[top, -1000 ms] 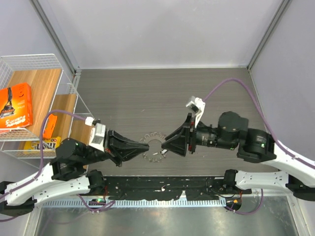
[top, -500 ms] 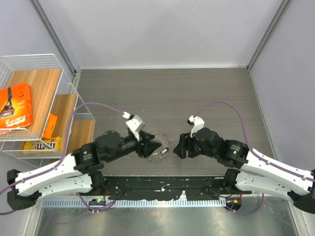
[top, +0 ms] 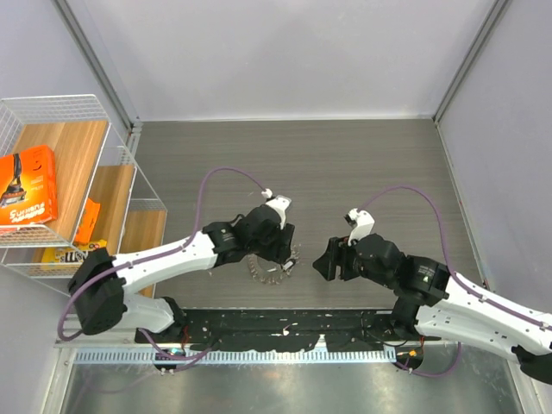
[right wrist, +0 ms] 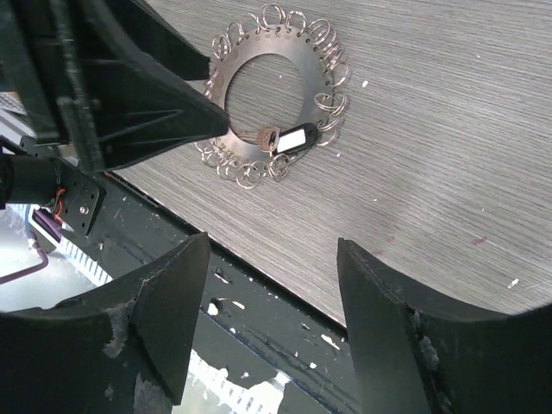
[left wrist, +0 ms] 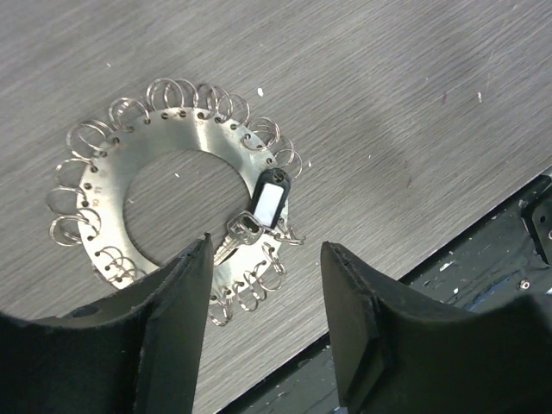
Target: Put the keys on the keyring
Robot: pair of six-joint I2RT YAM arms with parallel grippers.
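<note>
The dark-tagged key [left wrist: 255, 216] lies on the keyring [left wrist: 197, 135], flat on the bench [left wrist: 414, 103], beneath the left gripper [left wrist: 264, 254], its jaws spread and empty — best descend squarely and pinch the tag [left wrist: 270, 197], not the loops [left wrist: 169, 91] — while the right gripper [right wrist: 274, 250], likewise spread, hangs apart.

Bright, even, diffuse light; faint soft shadows; mild sheen on the keyring [left wrist: 103, 185]; sharp focus.

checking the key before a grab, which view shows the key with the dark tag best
The left wrist view: the key with the dark tag lies close and sharp on the ringed metal disc. The right wrist view shows it smaller. The top external view shows only a speck.
</note>
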